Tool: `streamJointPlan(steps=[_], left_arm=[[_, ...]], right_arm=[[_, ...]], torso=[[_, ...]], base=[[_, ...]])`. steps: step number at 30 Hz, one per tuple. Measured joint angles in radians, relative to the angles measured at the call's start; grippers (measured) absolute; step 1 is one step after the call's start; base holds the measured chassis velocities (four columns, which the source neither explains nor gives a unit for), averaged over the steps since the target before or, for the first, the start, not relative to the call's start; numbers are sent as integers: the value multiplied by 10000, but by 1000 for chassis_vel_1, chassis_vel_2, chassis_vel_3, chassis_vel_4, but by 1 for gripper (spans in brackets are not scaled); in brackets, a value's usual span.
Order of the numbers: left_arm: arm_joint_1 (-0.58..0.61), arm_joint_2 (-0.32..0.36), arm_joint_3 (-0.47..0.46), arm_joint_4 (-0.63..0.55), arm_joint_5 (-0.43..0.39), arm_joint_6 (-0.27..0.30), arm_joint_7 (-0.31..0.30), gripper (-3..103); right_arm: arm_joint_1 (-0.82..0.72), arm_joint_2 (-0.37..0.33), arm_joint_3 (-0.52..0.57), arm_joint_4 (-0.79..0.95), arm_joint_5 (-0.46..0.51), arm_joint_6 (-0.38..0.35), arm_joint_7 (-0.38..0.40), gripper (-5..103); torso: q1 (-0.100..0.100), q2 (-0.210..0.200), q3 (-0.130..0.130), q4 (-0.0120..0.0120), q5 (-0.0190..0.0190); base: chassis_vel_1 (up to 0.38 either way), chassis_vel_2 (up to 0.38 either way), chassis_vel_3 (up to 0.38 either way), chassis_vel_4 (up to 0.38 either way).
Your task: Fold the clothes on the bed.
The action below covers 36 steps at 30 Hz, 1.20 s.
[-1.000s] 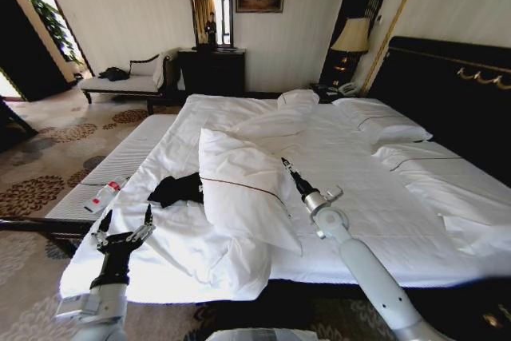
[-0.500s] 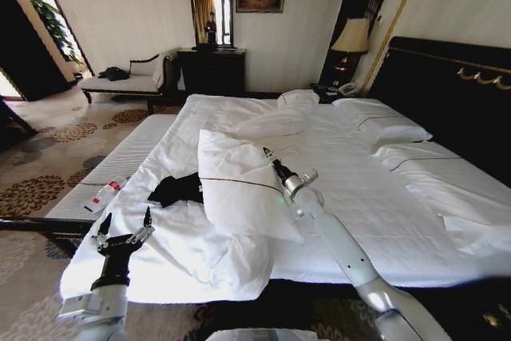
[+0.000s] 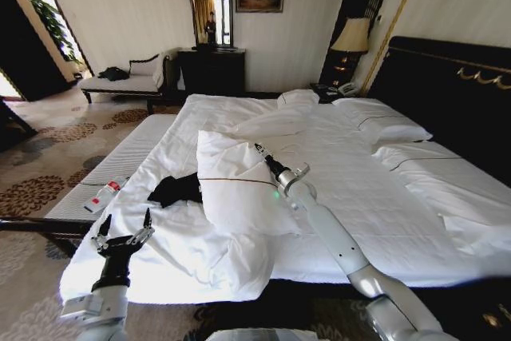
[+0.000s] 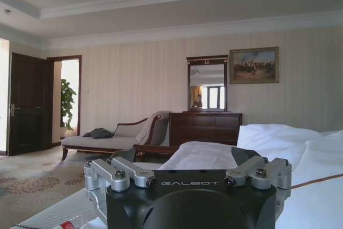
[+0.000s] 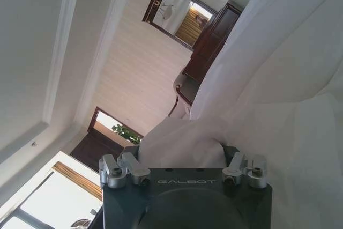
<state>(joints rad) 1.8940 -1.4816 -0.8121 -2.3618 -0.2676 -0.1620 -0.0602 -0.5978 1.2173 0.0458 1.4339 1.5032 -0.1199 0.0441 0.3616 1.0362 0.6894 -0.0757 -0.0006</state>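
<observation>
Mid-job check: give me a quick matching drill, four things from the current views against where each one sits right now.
Things:
1. black T-shirt
2. right gripper
3. left gripper
4. small bottle with red label

Places:
A. low at the near left corner of the bed, fingers spread
B. on the striped strip along the bed's left side
C. crumpled on the white sheet left of the white pillow
D. at the top of the white pillow

Pairs: 1-C, 2-D, 3-A, 4-B

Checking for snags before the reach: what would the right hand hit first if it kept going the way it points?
Most likely the white pillow: the right hand already points into its upper edge, well short of the black T-shirt. Depth is uncertain.
</observation>
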Motion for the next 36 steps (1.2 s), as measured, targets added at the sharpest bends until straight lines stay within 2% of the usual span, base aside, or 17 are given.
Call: streamJointPlan(steps=[1, 3, 5, 6, 10, 12, 15, 18, 20, 23, 28, 30, 31, 35, 36], left_arm=[[8, 0, -1, -14, 1, -6, 0, 100], [19, 0, -10, -27, 1, -12, -1, 100], [44, 4, -36, -47, 1, -30, -4, 100], [44, 4, -36, -47, 1, -30, -4, 100], [79, 10, -85, -67, -14, -51, -26, 100], [78, 11, -87, -66, -15, -52, -29, 100], [62, 10, -65, -62, -15, -53, -37, 100], [40, 7, -21, -41, 5, -53, -38, 100], [8, 2, 59, -15, 44, -54, -40, 100], [-2, 2, 88, -9, 49, -54, -40, 100], [-44, 51, 98, -5, 2, -54, -42, 100], [-101, 68, 136, 17, -33, -53, -57, 100], [-101, 68, 136, 17, -33, -53, -57, 100], [-198, 48, 334, 39, -30, -54, -61, 100], [-198, 48, 334, 39, -30, -54, -61, 100]], right_arm=[[23, -1, -30, -20, -28, -2, 6, 72], [58, 0, -69, -58, -73, -4, 16, 72], [86, 37, -110, -90, -137, -5, 21, 61], [86, 37, -110, -90, -137, -5, 21, 61], [24, 82, -116, -46, -276, 232, -288, 39], [6, 81, -109, -29, -284, 296, -361, 39], [-190, 87, 69, 250, -239, 832, -880, 23], [-327, 102, 196, 460, -214, 1117, -1110, 18], [-631, 127, 486, 894, -201, 1530, -1367, 7], [-946, 157, 803, 1311, -203, 1768, -1444, 2], [-2067, 171, 1821, 2721, -219, 2296, -1445, 2], [-2875, 53, 2566, 3670, -234, 2497, -1399, 2], [-2875, 53, 2566, 3670, -234, 2497, -1399, 2], [-3995, -197, 3914, 4877, -395, 2770, -1184, 2], [-3995, -197, 3914, 4877, -395, 2770, -1184, 2]], torso=[[0, 0, 0, 1, 0], [0, 0, 0, 1, 0], [0, 0, 0, 1, 0], [0, 0, 0, 1, 0], [0, 0, 0, 3, 0], [0, -1, 0, 2, 0], [0, -1, 0, 2, 0], [0, -1, 0, 3, 0], [0, 0, 0, 4, 0], [0, 0, 0, 4, 0], [0, 0, 0, 2, 2], [0, 0, -1, 0, 2], [0, 0, -1, 0, 2], [0, 0, -2, -1, 1], [0, 0, -2, -1, 1]], base=[[0, 0, 0, 0], [0, 0, 0, 0], [0, 0, 0, 0], [0, 0, 0, 0], [0, 0, 0, 0], [0, 0, 0, 0], [0, 0, 0, 0], [0, 0, 0, 0], [0, 0, 0, 0], [0, 0, 0, 0], [0, 0, 0, 0], [0, 0, 0, 0], [0, 0, 0, 0], [0, 0, 0, 0], [0, 0, 0, 0]])
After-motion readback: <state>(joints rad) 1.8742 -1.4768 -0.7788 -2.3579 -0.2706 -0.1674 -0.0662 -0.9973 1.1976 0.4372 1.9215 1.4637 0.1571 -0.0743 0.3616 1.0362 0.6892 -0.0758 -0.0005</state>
